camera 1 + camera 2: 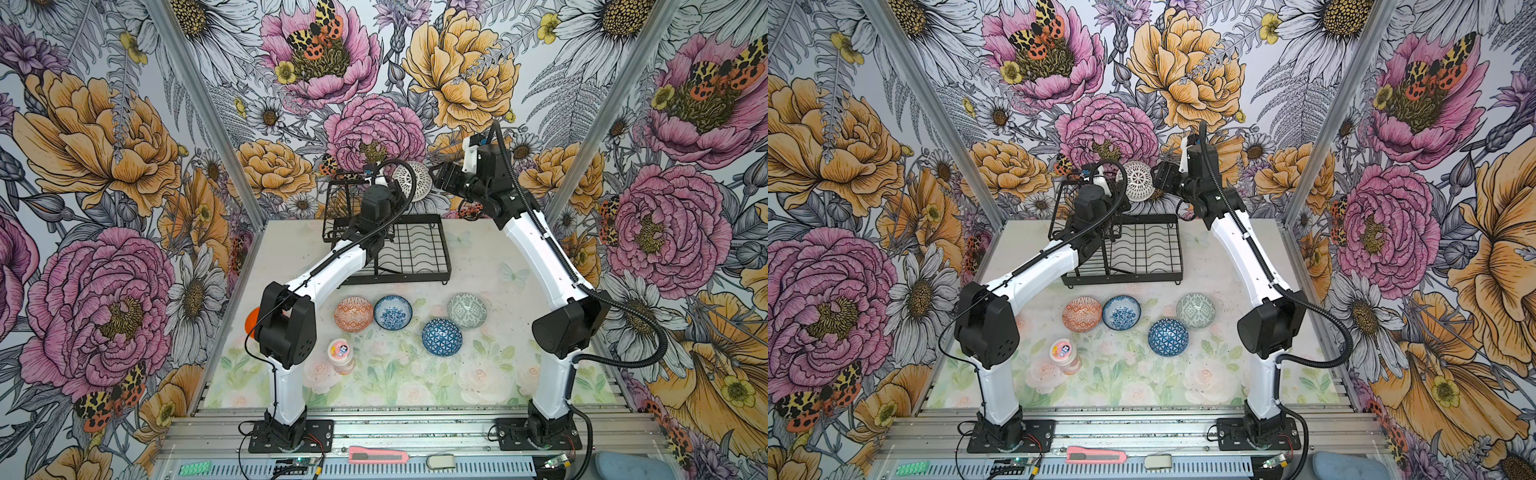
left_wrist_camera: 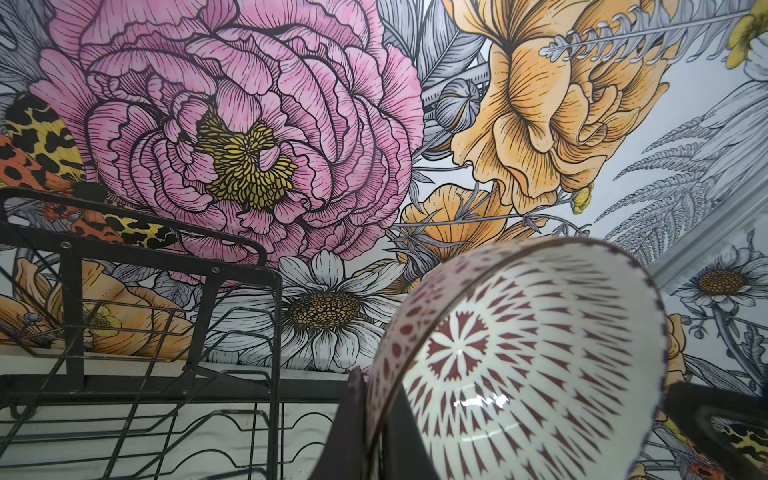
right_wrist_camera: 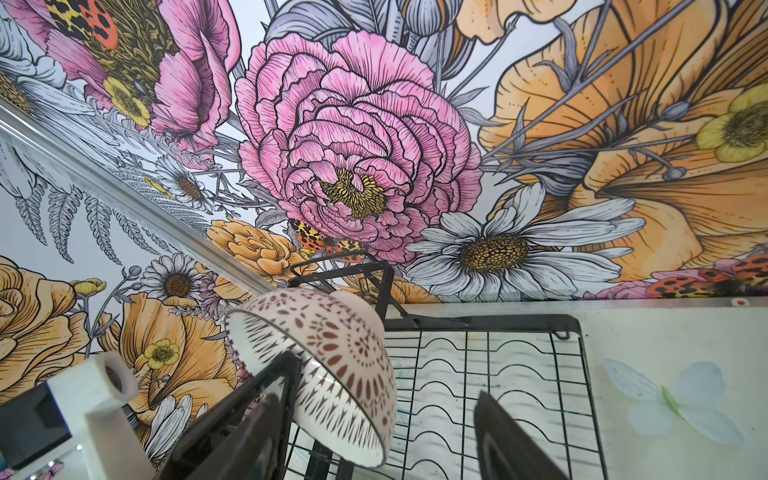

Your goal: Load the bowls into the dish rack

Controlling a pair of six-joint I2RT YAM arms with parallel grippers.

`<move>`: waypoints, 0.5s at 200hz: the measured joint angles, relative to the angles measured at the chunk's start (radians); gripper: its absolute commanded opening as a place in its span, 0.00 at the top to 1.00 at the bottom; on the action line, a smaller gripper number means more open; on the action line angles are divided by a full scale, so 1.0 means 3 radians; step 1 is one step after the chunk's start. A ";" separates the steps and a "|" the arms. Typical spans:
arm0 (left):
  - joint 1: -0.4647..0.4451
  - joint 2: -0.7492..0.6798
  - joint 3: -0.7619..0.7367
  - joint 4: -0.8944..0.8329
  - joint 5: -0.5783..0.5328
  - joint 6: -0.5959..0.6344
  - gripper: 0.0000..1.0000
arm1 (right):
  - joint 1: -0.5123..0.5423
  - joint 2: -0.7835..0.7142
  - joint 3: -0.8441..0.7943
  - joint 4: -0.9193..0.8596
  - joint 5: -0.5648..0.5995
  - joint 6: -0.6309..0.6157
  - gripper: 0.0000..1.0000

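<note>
Over dish rack [image 1: 399, 277], bowl [image 1: 409, 183] rim between left jaws

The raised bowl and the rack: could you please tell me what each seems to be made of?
Raised bowl: probably glazed ceramic. It is white with a maroon pattern and glossy, with a bright reflection inside and a thin dark rim. Hard plastic cannot be ruled out.
Rack: metal wire with a matte black coating, judging by the thin rods and flat, riveted rim bars.
</note>
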State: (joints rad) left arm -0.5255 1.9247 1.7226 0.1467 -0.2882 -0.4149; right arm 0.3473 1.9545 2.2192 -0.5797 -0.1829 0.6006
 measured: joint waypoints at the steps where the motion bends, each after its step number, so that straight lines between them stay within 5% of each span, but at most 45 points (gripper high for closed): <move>1: 0.0000 0.0000 0.0001 -0.0001 0.0000 0.0000 1.00 | 0.0000 0.0000 0.0000 0.0000 0.0000 0.0000 0.30; 100: -0.0065 0.0006 0.0257 -0.0037 0.0031 -0.0003 1.00 | 0.0033 -0.0013 -0.0033 0.0001 0.0071 -0.0146 0.52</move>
State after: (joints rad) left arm -0.5449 1.9266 1.7996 0.1356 -0.2790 -0.4156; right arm 0.3573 1.9507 2.2093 -0.5793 -0.1616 0.5568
